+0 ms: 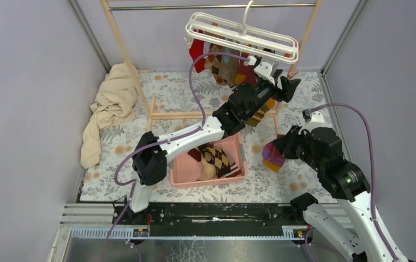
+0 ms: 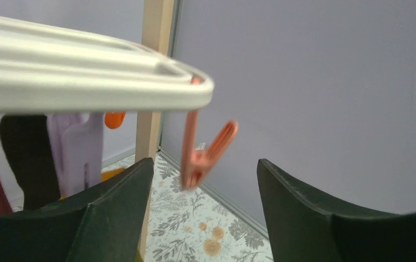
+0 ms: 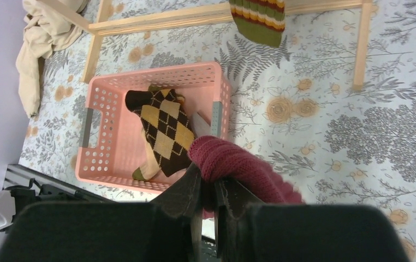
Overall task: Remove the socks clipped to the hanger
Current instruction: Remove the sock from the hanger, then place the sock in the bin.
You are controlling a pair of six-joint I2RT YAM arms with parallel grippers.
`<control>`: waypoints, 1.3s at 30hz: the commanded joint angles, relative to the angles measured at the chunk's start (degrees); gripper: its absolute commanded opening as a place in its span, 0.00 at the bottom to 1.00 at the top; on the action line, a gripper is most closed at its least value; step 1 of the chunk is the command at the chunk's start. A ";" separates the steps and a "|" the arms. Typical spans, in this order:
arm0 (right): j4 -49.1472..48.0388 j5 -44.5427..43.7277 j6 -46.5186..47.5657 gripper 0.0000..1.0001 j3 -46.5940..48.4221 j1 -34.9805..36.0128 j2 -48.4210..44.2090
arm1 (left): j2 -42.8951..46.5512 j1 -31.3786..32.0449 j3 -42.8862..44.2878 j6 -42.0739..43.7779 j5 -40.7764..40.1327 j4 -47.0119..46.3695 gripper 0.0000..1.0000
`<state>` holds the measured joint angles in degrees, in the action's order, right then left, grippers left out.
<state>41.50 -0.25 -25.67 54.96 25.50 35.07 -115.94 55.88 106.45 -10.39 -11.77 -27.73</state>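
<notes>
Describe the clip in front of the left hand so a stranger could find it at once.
Find the white hanger hooked on the metal rail and follow it to the end by the right wooden post. A single clip dangles from that corner. It is salmon-orange and holds nothing, whereas the lilac clip hangs further in.

the hanger [image 1: 242, 34] is white. under it hang a salmon-pink clip [image 2: 206, 153], a lilac clip [image 2: 77, 147] and an orange clip [image 2: 114, 119]. a red sock [image 1: 196, 50] shows below its bars. the striped sock [image 3: 257, 19] is olive with orange, cream and maroon bands. the argyle sock [image 3: 165, 131] is dark brown with tan diamonds, in a pink perforated basket [image 3: 107, 109]. the maroon sock [image 3: 238, 164] has a ribbed knit. the left pincer [image 2: 205, 161] and right pincer [image 3: 212, 183] are black. the worktop [image 3: 358, 125] is white, printed with grey ferns and tan flowers. the crumpled cloth [image 1: 110, 103] is beige, the rack [image 1: 124, 49] pale wood, the cables [image 1: 195, 82] purple.
</notes>
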 commanded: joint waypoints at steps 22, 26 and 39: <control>-18.93 28.46 -2.21 0.00 5.54 0.33 13.69 | 39.47 0.90 -33.04 -2.07 -1.66 8.18 0.99; -24.88 30.67 -4.87 0.00 3.82 1.41 16.32 | 46.99 0.90 -38.71 -2.40 -8.12 12.98 0.99; -33.73 15.05 -2.77 0.00 4.62 22.22 32.17 | 58.23 0.90 -49.00 -5.73 -17.18 22.13 0.99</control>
<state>14.48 21.19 -29.36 58.63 42.89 64.14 -60.80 56.58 59.27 -14.44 -24.73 -8.49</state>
